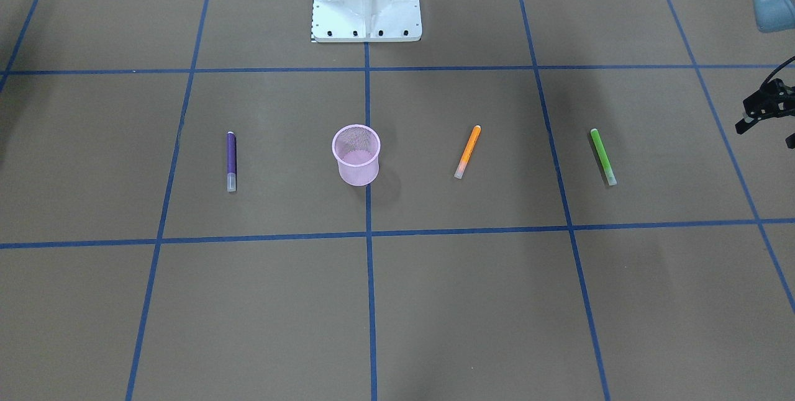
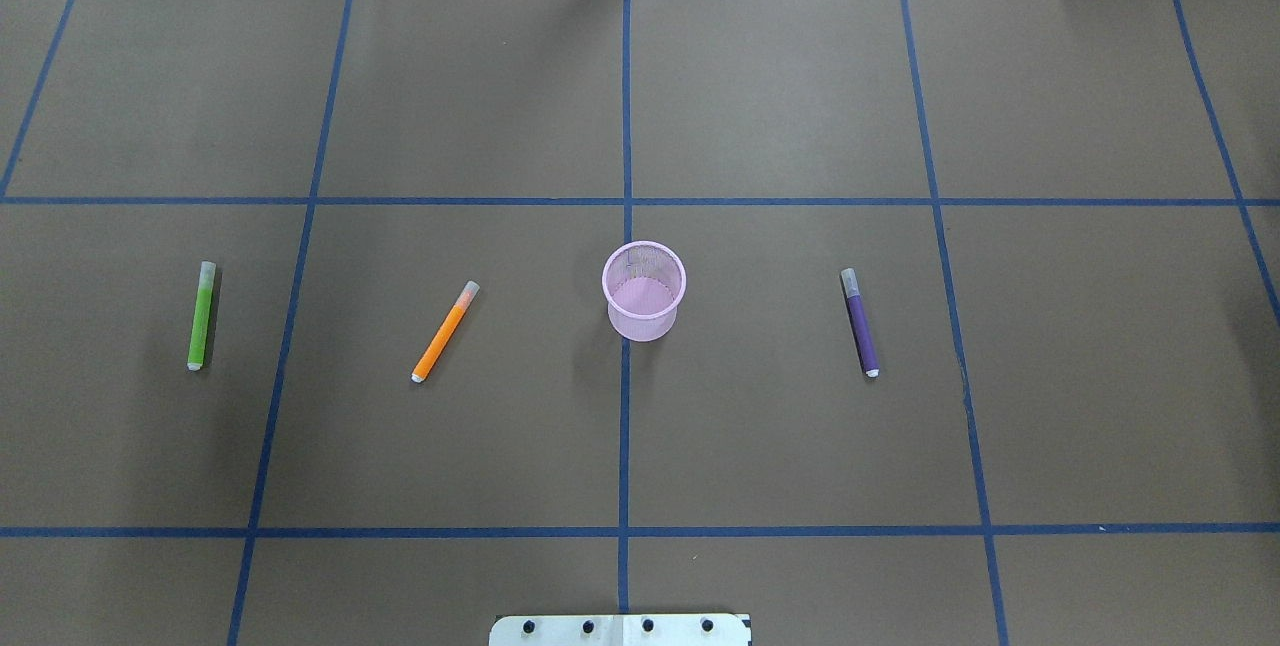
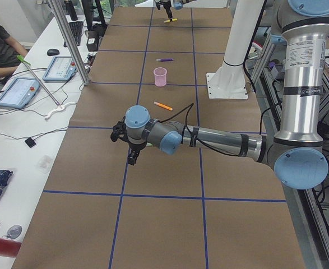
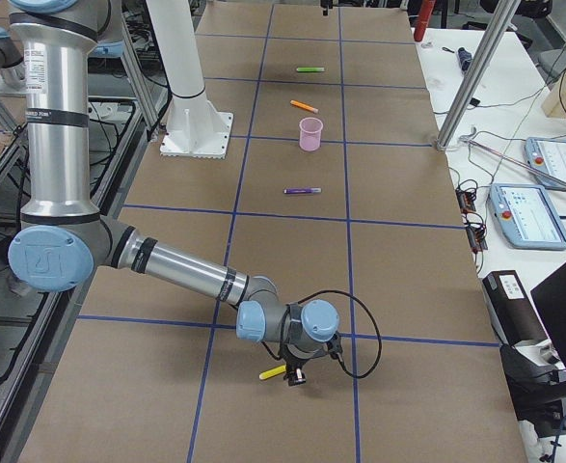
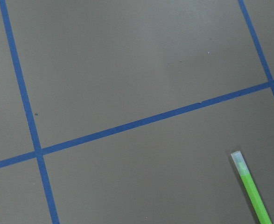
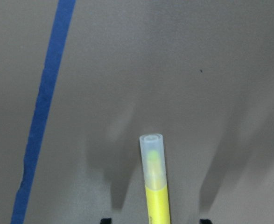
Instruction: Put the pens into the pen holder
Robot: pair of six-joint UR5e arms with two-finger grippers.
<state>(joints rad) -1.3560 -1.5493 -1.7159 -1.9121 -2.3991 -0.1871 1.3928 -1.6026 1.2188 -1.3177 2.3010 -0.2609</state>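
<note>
Paper (image 2: pixel 800 76), brown and matte, is ruled into big squares by blue tape (image 2: pixel 627 126). In the overhead view we read left to right. First comes the green pen (image 2: pixel 201 316), a slim round stick lying flat, its frosted translucent cap pointing away from the robot. Next is the orange pen (image 2: pixel 445 331), of the same build, lying slanted and well apart from the green one. Then the holder (image 2: pixel 640 324), a pink wire-mesh cup, round and slightly tapered, stands upright on the centre tape line. The purple pen (image 2: pixel 860 323) lies flat to its right. All three pens lie apart from the holder.

That view shows neither gripper. The front view catches only a black edge of the left gripper (image 3: pixel 131 156) at its right border. The left side view shows it hanging above the paper, and we cannot tell how its jaws stand. Its wrist camera sees only tape and the green pen's capped end. The right side view shows the right gripper (image 4: pixel 297 374) low over the near end of the paper, a yellow pen (image 6: pixel 156 186) beside it. The right wrist camera shows that pen between two dark fingertips (image 6: pixel 203 221) spread wide, neither touching it: jaws closing.
</note>
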